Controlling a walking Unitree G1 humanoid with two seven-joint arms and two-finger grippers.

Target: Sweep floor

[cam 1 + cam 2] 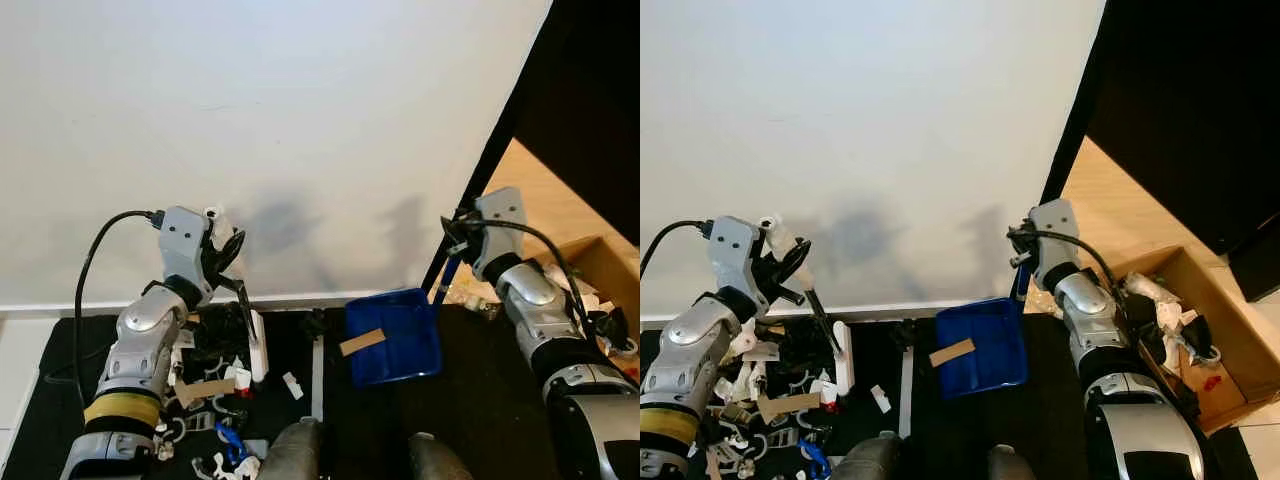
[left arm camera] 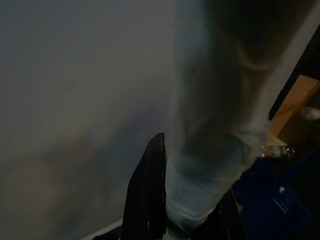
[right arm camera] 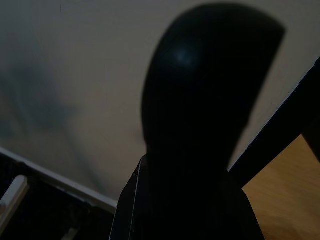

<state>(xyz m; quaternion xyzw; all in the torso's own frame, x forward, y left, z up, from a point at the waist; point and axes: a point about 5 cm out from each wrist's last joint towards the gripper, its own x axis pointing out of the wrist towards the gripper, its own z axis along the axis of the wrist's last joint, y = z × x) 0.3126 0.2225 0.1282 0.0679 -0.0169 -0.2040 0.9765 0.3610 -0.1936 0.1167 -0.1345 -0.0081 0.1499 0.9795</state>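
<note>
Broom: the long-handled broom stands tilted on the dark floor mat (image 1: 380,420) at the left, its pale head down among the litter and its thin dark stem rising to the left hand (image 1: 226,248).
Dustpan: the blue dustpan (image 1: 395,335) lies on the mat right of centre, near the white wall (image 1: 300,120), with a strip of brown cardboard (image 1: 362,341) already in it; its blue handle runs up to the right hand (image 1: 455,240).
Litter: a heap of white, black and brown scraps (image 1: 205,385) sits at the near left around the broom head; one white bit (image 1: 292,385) lies apart, between the heap and the pan.
Handling: both tools look like light, stiff plastic — easy to swing, though a smooth handle could twist in the grip, so hold is best taken high on each handle, as it is now. The scraps seem light and likely to skitter, so short strokes toward the pan would suit.
Left hand: clenched on the broom's pale handle top; the left wrist view has the handle pressed against one black finger (image 2: 147,195).
Right hand: grasping the dustpan handle — the fingers are wrapped close, with no gap to be seen.
Box: a cardboard box (image 1: 1200,330) of oddments stands on the wood floor at the far right.
</note>
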